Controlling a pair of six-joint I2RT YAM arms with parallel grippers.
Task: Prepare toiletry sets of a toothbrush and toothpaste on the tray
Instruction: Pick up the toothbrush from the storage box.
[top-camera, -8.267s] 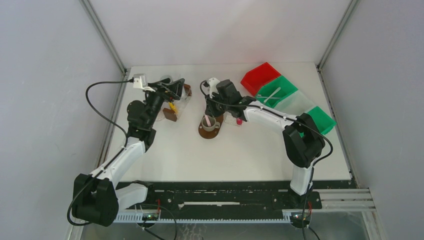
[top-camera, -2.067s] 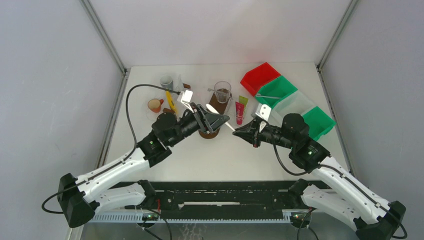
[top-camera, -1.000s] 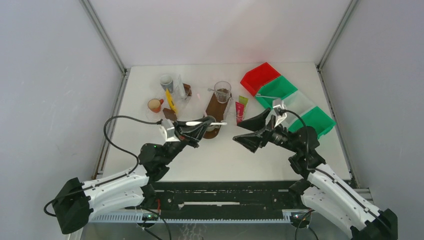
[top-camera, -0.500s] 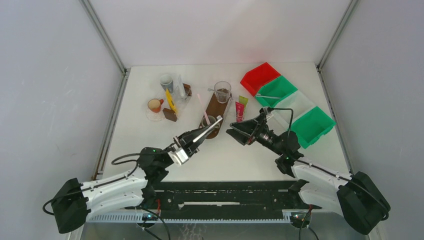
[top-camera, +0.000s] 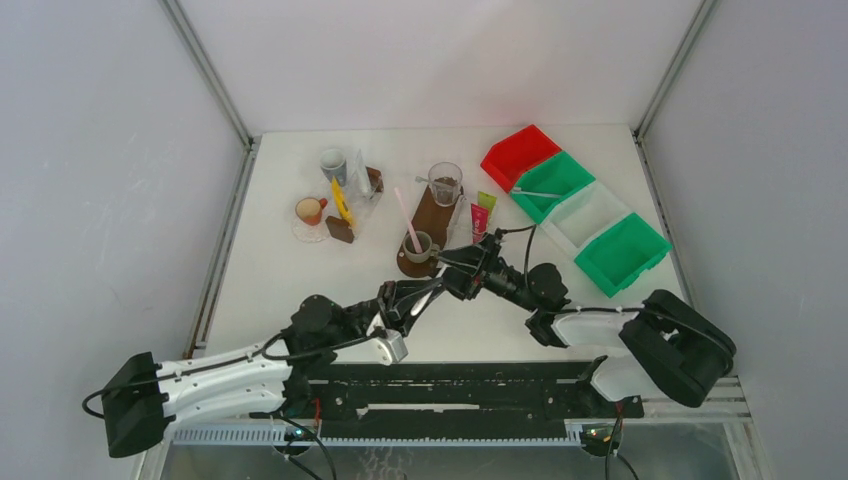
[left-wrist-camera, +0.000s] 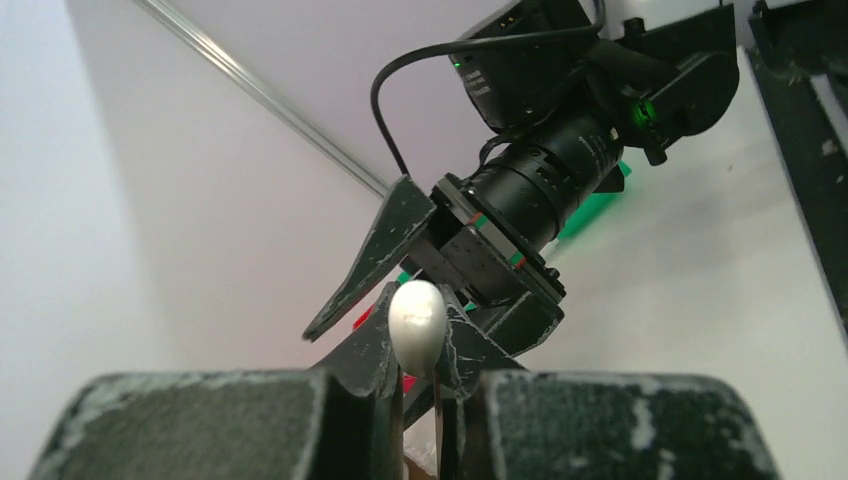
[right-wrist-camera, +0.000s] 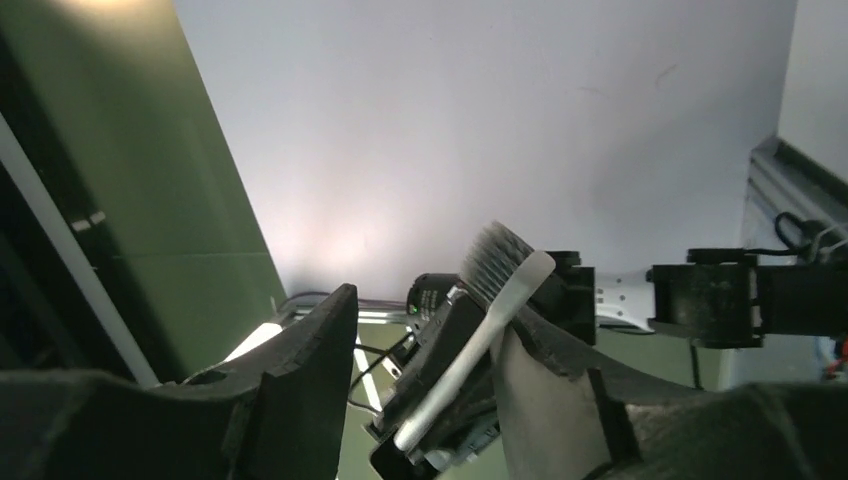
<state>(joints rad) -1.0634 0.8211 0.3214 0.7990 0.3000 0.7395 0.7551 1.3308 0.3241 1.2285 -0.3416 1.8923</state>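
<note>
One white plastic toothbrush is held over the near middle of the table. The left fingers pinch its handle end tight. The right fingers stand apart on either side of its bristle end, with a gap showing on one side.

More brushes show: a pink toothbrush in the grey cup on the brown oblong tray, and a pale toothbrush in a green bin.

Two toothpaste tubes, pink-red and lime green, lie on the table just right of the tray. There are four bins: one red bin, two green, one clear bin.

From above, the held brush is partly hidden among the dark fingers.
</note>
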